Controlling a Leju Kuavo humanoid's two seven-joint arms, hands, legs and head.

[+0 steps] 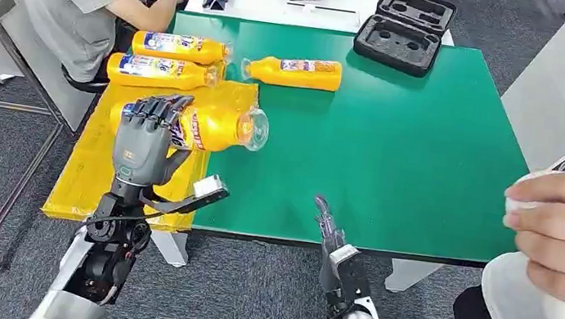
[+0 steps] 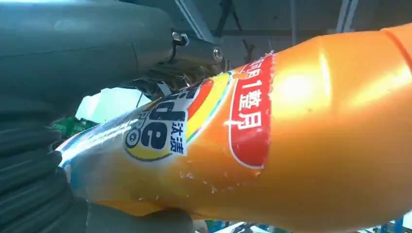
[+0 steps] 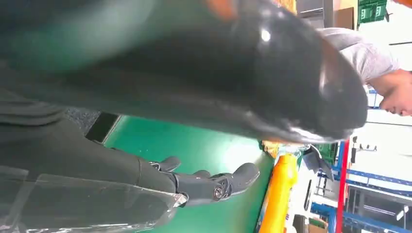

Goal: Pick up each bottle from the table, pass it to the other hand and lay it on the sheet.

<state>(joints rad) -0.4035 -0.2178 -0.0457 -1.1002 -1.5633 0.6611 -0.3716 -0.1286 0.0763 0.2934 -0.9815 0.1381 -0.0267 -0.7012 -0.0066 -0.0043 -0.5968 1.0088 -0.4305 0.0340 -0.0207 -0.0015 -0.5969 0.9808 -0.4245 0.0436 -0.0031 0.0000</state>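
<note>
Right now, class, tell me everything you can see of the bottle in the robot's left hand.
The held bottle is glossy orange-yellow plastic with a clear cap and a blue, yellow and red label carrying a red panel of white characters. It lies on its side, cap toward the green table, above the edge of the yellow sheet. The left hand grips its label end. It does not touch the sheet.

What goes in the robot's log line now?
left hand: holds yellow plastic bottle | right hand: empty | yellow sheet: two bottles
</note>
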